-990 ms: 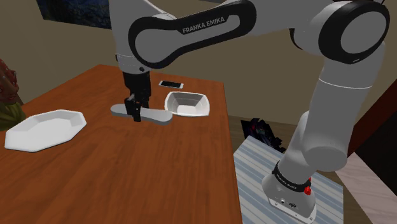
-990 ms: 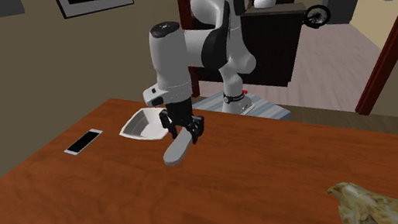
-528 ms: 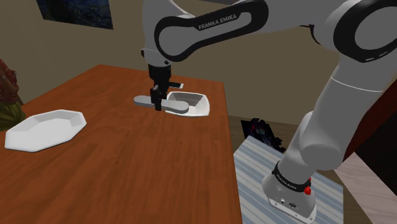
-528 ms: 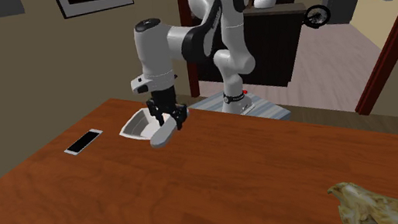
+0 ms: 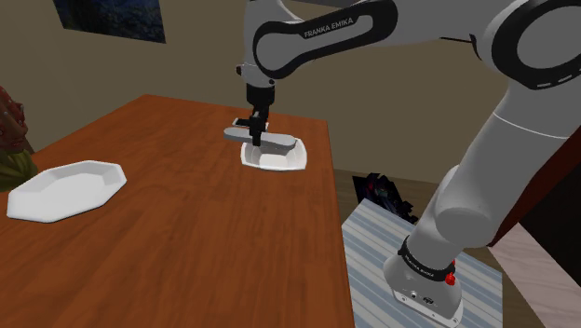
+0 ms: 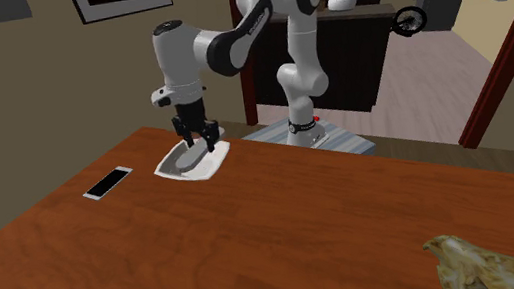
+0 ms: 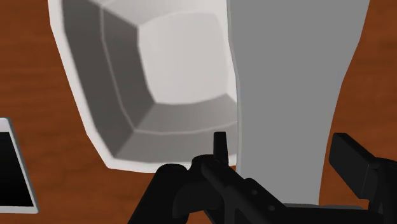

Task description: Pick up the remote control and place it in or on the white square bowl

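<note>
Grey remote (image 5: 277, 143) clenched mid-length by gripper (image 5: 253, 133), held over bowl (image 5: 279, 165), long axis near level, ends directed toward shoulder view's left and right.

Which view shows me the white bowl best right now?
Wrist view: it looks straight into the white square bowl, the grey remote covering one side. Shoulder and second exterior views show the bowl farther off, with the remote across it.
</note>
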